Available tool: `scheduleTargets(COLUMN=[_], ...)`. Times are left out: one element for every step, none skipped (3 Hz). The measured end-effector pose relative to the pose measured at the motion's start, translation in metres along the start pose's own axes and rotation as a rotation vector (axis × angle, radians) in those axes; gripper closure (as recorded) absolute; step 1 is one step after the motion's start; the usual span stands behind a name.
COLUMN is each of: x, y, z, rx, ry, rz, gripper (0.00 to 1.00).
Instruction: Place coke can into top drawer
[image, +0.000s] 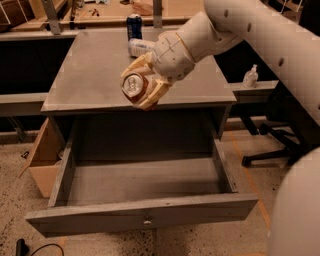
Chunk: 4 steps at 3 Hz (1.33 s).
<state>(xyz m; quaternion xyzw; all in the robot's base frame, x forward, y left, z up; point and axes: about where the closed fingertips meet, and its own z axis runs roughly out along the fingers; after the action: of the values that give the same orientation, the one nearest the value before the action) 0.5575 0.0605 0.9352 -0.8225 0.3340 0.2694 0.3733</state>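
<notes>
Gripper (142, 88) grasps the coke can (132, 85) over the cabinet (90, 75) front edge; top drawer (145, 214) stands open below.

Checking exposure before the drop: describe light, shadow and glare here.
Camera view: warm, dimmish light; the hand, shut on the coke can, hangs above the front edge of the cabinet top, the can's silver lid glinting; the recess behind the open top drawer is in deep shadow, the drawer floor lit only toward the front.
</notes>
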Motion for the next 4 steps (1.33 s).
scheduleTargets(x=[-0.029, -0.023, 0.011, 0.047], y=[0.020, 0.053, 0.101, 0.135], z=[0.002, 0.021, 0.071, 0.121], rx=[0.139, 0.240, 0.223, 0.194], ry=[-0.076, -0.149, -0.199, -0.231], rz=[0.091, 0.217, 0.352, 0.439], gripper=[1.00, 1.00, 1.00, 1.00])
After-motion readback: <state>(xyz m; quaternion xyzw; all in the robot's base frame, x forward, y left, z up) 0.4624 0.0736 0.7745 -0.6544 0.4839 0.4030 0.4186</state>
